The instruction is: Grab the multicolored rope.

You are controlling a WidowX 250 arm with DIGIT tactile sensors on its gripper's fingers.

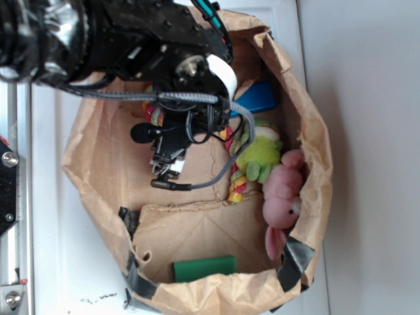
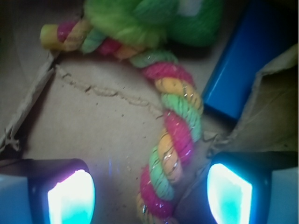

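The multicolored rope [image 2: 175,135], twisted from pink, yellow and light green strands, lies curved on the brown paper floor of the bag. In the wrist view it runs from the top left down between my fingers, closer to the right finger [image 2: 229,193] than to the left one [image 2: 70,198]. My gripper [image 2: 149,196] is open, with a gap on both sides of the rope. In the exterior view my gripper [image 1: 169,161] reaches down into the bag. There the rope [image 1: 237,187] shows partly below the arm, and its middle is hidden.
A brown paper bag [image 1: 315,131] walls everything in. A lime-green plush [image 1: 257,154] lies over the rope's far part, with a pink plush animal [image 1: 282,193] beside it. A blue box [image 1: 258,97] sits close to the right finger, and a green block [image 1: 205,268] lies apart.
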